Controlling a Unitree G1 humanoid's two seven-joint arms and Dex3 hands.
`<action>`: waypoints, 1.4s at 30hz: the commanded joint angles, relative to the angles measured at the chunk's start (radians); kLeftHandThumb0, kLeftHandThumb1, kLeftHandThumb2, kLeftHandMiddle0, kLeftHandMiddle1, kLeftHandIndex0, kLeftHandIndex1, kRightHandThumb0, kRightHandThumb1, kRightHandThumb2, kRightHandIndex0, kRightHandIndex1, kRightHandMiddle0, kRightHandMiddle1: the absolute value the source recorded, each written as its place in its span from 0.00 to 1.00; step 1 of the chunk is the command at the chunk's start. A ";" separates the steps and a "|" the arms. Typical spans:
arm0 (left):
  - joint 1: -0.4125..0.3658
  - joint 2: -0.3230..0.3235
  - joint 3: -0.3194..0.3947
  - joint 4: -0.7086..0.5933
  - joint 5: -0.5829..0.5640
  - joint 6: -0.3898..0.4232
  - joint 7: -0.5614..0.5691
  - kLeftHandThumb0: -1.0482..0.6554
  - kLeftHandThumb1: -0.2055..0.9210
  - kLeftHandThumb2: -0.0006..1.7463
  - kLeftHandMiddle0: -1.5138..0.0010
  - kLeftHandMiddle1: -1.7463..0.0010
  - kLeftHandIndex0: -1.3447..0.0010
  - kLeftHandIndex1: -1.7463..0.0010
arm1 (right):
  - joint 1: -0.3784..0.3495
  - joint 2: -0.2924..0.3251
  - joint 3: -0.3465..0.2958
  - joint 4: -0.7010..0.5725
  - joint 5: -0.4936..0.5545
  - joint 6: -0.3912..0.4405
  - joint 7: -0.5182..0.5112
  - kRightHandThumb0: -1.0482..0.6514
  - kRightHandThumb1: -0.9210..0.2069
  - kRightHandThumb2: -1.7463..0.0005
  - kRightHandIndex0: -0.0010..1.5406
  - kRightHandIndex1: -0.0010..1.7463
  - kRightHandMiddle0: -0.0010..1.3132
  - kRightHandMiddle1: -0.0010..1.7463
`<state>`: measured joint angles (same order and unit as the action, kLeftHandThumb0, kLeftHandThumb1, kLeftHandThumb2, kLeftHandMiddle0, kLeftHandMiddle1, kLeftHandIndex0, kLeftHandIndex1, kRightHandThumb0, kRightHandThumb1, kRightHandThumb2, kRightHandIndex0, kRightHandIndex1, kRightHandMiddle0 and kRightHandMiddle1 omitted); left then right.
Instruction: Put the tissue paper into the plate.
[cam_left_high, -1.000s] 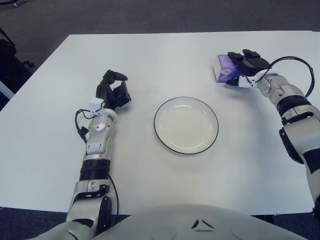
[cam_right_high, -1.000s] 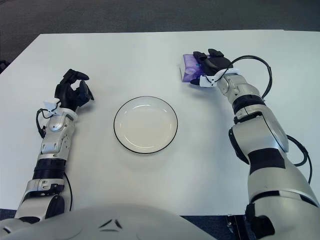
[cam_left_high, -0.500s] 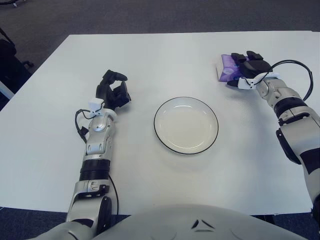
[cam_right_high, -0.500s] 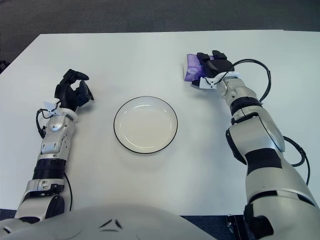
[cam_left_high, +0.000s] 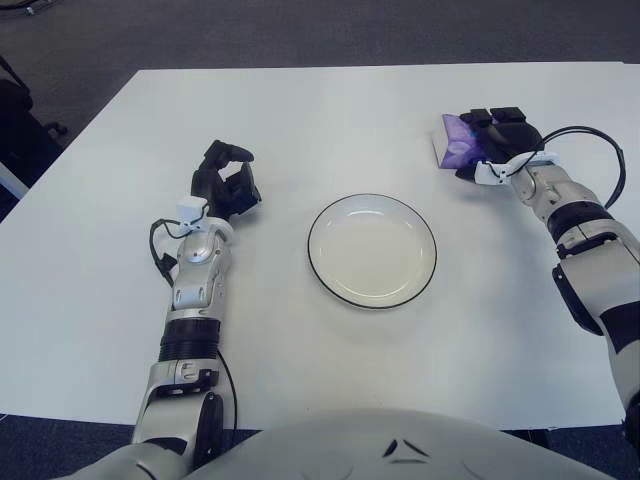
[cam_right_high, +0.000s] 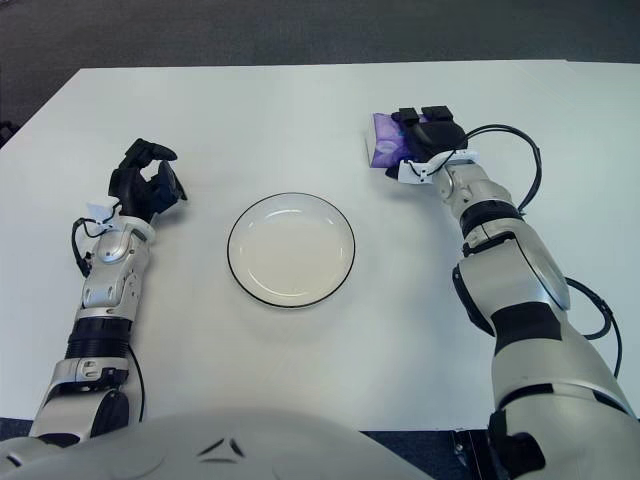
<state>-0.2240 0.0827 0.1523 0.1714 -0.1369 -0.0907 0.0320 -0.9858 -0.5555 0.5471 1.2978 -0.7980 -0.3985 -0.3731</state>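
Observation:
A purple tissue pack (cam_right_high: 385, 139) lies on the white table at the back right. My right hand (cam_right_high: 428, 135) sits over the pack's right half and hides that part of it; the left half shows. The pack is still down on the table. The white plate (cam_right_high: 291, 249) with a dark rim stands in the middle of the table, with nothing in it, well to the left of and nearer than the pack. My left hand (cam_left_high: 227, 182) shows to the left of the plate, fingers curled and holding nothing.
The white table (cam_left_high: 330, 110) fills the view, with dark carpet beyond its far edge. A black cable (cam_right_high: 525, 165) loops off my right wrist. A dark object (cam_left_high: 18, 120) stands off the table's left side.
My right hand has shifted a little to the right over the tissue pack, so more purple shows on its left. The pack has slid slightly right. The left arm has not moved.

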 joint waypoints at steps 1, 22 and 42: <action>0.120 -0.052 -0.008 0.065 0.007 -0.008 0.009 0.38 0.69 0.57 0.28 0.00 0.69 0.00 | 0.066 0.006 0.029 0.011 -0.018 -0.023 0.002 0.44 0.46 0.37 0.04 0.79 0.05 0.84; 0.115 -0.050 -0.005 0.067 -0.003 -0.003 0.002 0.38 0.69 0.57 0.29 0.00 0.69 0.00 | 0.241 -0.131 0.021 -0.244 0.003 -0.163 -0.098 0.62 0.61 0.23 0.46 0.86 0.41 1.00; 0.103 -0.042 -0.005 0.083 -0.005 -0.005 -0.011 0.38 0.69 0.57 0.31 0.00 0.69 0.00 | 0.396 -0.164 -0.126 -0.499 0.120 -0.163 0.028 0.62 0.71 0.16 0.52 0.86 0.47 1.00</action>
<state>-0.2248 0.0860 0.1538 0.1840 -0.1409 -0.0919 0.0255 -0.6434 -0.7306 0.4203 0.8071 -0.6835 -0.5555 -0.3936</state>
